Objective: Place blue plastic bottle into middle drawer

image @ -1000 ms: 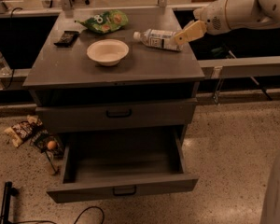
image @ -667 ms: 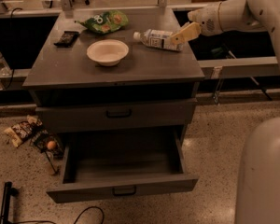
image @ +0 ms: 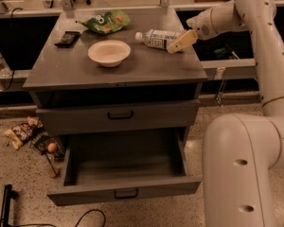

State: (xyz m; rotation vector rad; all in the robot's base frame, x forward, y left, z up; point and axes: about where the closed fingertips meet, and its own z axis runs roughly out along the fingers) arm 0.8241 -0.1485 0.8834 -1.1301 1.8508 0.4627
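Note:
The blue plastic bottle (image: 157, 38), clear with a white cap and a white-bluish label, lies on its side on the grey cabinet top (image: 146, 67), cap pointing left. My gripper (image: 181, 41) is at the bottle's base end on the right, a little above the top, reaching in from the right. The middle drawer (image: 85, 195), the lowest one, is pulled open below and has nothing in it.
A white bowl (image: 109, 52), a green chip bag (image: 105, 21) and a black object (image: 67, 38) lie on the top. The drawer above (image: 118, 115) is shut. Snack packets (image: 21, 132) and a small clear bottle (image: 0, 63) are at the left. My arm is at the right.
The gripper has moved a little left and down, up against the bottle's base end. My arm has come further into view at the lower right. The bottle has not moved.

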